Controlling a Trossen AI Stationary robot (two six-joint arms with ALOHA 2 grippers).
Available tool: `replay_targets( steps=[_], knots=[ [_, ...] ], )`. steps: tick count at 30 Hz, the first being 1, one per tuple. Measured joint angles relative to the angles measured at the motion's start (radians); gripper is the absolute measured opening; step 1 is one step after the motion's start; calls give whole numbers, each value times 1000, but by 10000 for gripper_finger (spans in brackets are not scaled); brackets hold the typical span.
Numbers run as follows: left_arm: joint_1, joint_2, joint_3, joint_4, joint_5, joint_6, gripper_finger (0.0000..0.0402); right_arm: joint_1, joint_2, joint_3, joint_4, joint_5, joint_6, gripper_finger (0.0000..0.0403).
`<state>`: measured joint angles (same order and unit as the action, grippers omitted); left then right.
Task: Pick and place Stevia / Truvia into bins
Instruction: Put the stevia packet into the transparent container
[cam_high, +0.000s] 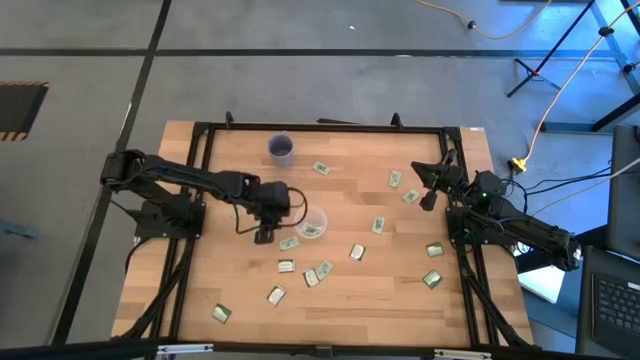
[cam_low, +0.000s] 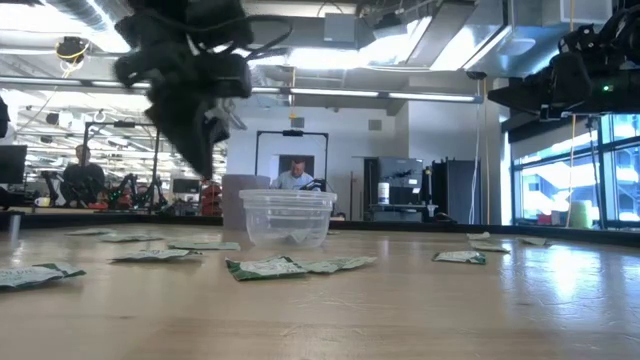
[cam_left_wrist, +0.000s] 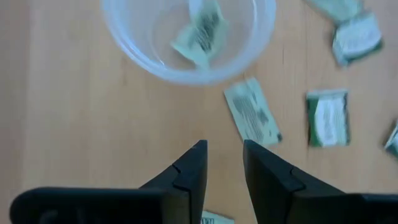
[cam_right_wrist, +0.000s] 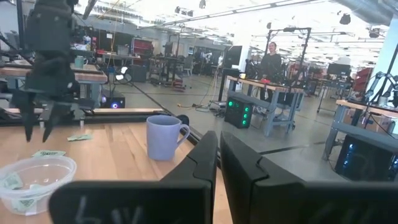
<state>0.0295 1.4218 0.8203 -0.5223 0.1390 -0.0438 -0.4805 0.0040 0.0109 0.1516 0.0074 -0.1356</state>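
The bin, a small clear plastic cup (cam_high: 313, 226), stands upright on the wooden table near its middle, with a green-and-white Stevia sachet (cam_left_wrist: 202, 34) lying inside. Several more sachets lie flat around it, one (cam_left_wrist: 252, 112) right beside the cup's base and others (cam_high: 356, 252) toward the near and right edges. My left gripper (cam_left_wrist: 224, 155) hangs open just left of the cup, pointing steeply down, clear of the table (cam_low: 205, 150), with nothing between its fingers. My right gripper (cam_right_wrist: 219, 146) waits shut at the table's right edge (cam_high: 428, 190), held about level.
A purple mug (cam_high: 282, 148) stands at the far side, left of centre. A black frame (cam_high: 320, 127) runs along the table's edges. People sit and stand at benches in the room beyond the table. Bare wood (cam_high: 230, 270) lies near the left front.
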Motion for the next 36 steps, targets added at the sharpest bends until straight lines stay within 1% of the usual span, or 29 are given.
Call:
replay_targets(
  steps=[3, 9, 14, 20, 25, 29, 36],
  knots=[
    [-32, 18, -31, 29, -4, -3, 107, 0, 0, 0, 0, 0, 0, 26],
    [-89, 40, -46, 195, 7, -46, 137, 0, 0, 0, -6, 0, 0, 26],
    [-143, 61, -46, 208, -4, -66, 154, 0, 0, 0, -6, 0, 0, 26],
    [-203, 121, -46, 215, -118, -79, 149, 0, 0, 0, -7, 0, 0, 26],
    [-213, 186, -46, 216, -168, -153, 146, 0, 0, 0, -7, 0, 2, 26],
    [-213, 223, -43, 217, -177, -214, 146, 0, 0, 0, -7, 0, 3, 26],
    [-212, 241, -42, 215, -178, -216, 139, 0, 0, 0, -8, 0, 1, 26]
  ],
)
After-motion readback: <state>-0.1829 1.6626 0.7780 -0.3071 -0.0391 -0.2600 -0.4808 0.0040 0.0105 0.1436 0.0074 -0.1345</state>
